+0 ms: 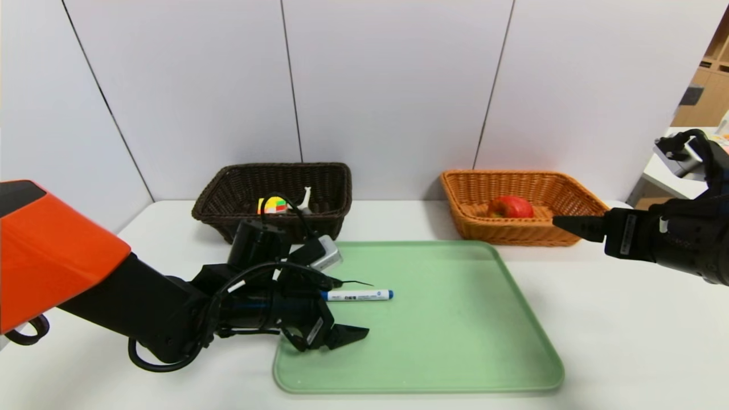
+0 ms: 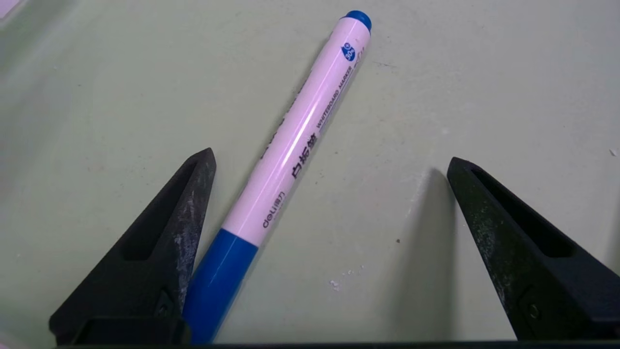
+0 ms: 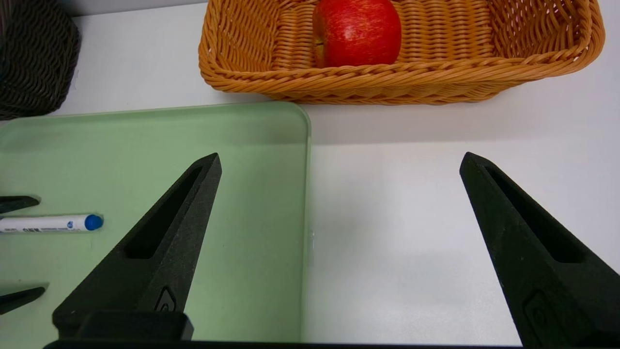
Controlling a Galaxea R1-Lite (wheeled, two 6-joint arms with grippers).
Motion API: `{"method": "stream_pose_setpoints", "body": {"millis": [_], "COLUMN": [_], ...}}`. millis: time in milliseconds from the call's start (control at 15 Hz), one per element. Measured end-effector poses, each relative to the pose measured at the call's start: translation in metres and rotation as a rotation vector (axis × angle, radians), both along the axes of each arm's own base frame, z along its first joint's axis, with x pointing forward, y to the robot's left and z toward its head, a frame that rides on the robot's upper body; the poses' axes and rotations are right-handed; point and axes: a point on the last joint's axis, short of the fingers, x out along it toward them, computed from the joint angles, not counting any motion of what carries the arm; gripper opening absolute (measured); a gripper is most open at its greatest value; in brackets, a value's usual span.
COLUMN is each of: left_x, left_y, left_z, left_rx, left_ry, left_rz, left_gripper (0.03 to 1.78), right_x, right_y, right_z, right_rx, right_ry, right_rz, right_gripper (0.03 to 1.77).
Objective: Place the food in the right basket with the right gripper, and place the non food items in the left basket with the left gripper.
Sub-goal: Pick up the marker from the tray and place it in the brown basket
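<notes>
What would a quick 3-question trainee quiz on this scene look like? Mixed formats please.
1. True or false: the whiteboard marker lies on the green tray.
2. Which item sits in the orange basket? A) banana B) red apple C) cup
3. Fill in: the left claw is ____ around the marker, not gripping it.

Key:
1. True.
2. B.
3. Open; the marker lies between its jaws, close to one finger. The right claw hangs open over the tray's edge, in front of the orange basket.
</notes>
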Motion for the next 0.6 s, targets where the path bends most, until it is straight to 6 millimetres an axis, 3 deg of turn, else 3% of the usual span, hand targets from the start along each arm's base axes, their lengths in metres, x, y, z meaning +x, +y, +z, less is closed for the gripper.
{"method": "stream_pose_setpoints", "body": {"millis": [600], "left_x": [0.0002], "left_y": [-0.0012], "left_z": [-0.0046], "left_rx": [0.001], "left_ry": [-0.029], "left_rz": [0.005], "left_gripper": [1.69], "right_x": [-0.0048], "right_y": [-0.0013], "right_z": [-0.0004], "right_rx": [0.001], "right_ry": [-0.003], "right_rz": [0.001], "right_gripper": [1.70]}}
